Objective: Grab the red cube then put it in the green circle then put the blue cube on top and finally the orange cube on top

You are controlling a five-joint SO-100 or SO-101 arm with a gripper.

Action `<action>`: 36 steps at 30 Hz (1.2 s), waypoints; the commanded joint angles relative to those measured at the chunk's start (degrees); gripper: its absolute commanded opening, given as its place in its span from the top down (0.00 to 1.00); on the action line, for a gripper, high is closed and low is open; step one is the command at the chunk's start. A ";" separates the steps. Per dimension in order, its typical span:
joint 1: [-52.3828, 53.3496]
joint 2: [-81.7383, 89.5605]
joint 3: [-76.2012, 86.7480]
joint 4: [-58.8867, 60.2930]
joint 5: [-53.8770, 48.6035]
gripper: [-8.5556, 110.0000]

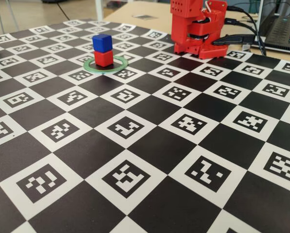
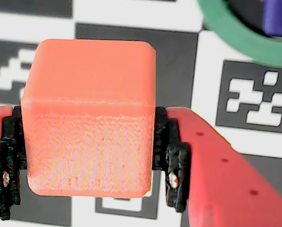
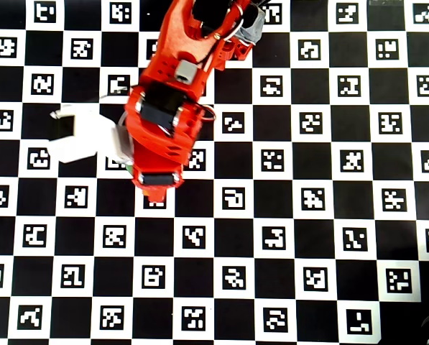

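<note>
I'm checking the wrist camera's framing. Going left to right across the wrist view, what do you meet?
Left black finger pad → orange cube → right black finger pad → green circle → blue cube, at the top right corner.

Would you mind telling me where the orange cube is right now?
In the wrist view, the orange cube sits clamped between the end effector's black pads, left of centre, with the green circle at upper right.
</note>
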 commanded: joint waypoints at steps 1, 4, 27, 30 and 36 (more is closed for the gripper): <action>3.16 8.17 1.14 4.48 -2.20 0.90; 4.22 11.07 4.31 5.27 -3.52 0.90; 0.97 21.88 26.89 -3.52 -6.33 0.91; 2.37 21.01 28.92 -6.50 -7.21 0.91; 4.22 18.98 30.85 -10.55 -9.05 0.91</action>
